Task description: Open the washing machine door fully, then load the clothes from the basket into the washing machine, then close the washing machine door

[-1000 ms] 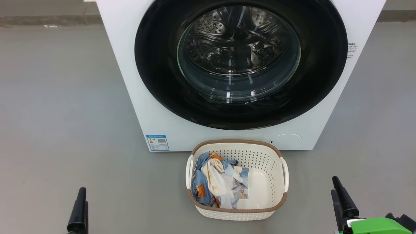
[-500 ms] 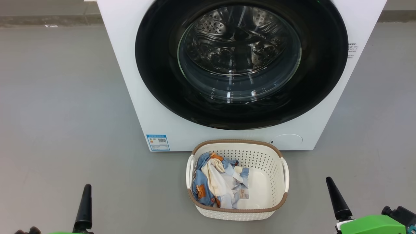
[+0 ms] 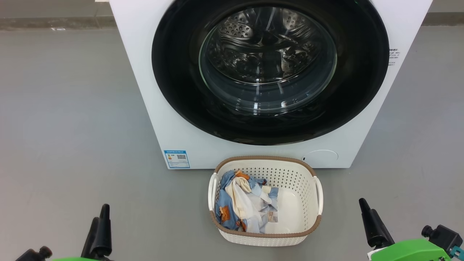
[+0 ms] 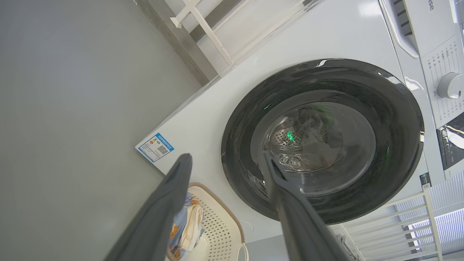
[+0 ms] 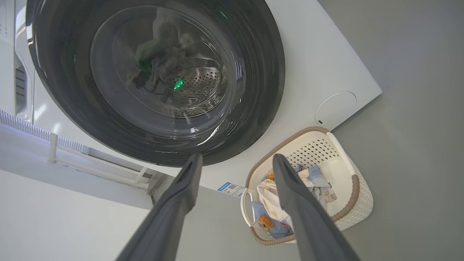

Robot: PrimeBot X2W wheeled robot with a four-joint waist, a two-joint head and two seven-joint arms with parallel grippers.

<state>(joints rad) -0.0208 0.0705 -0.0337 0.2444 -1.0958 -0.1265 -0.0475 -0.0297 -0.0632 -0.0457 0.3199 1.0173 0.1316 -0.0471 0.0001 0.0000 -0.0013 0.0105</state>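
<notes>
The white washing machine (image 3: 141, 72) stands straight ahead, and its glossy black washing machine door (image 3: 177, 94) lies shut against the front, the steel drum showing through the glass window (image 3: 268, 61). On the floor just in front sits the cream basket (image 3: 311, 203). The clothes (image 3: 241, 203), light blue and cream, are heaped in its left half. My left gripper (image 3: 100, 217) is low at the left, open and holding nothing. My right gripper (image 3: 362, 204) is low at the right, also open and holding nothing. Both stand well short of the basket and door.
Grey floor spreads to both sides of the machine. A blue energy sticker (image 3: 176, 159) and a round service cap (image 3: 320, 156) mark its lower front. The left wrist view shows the control panel's knob (image 4: 449, 85) and a white rail frame (image 4: 203, 25) beside the machine.
Both grippers have drifted inward toward the basket: the left one to the right, the right one to the left. The door, basket and clothes have not moved.
</notes>
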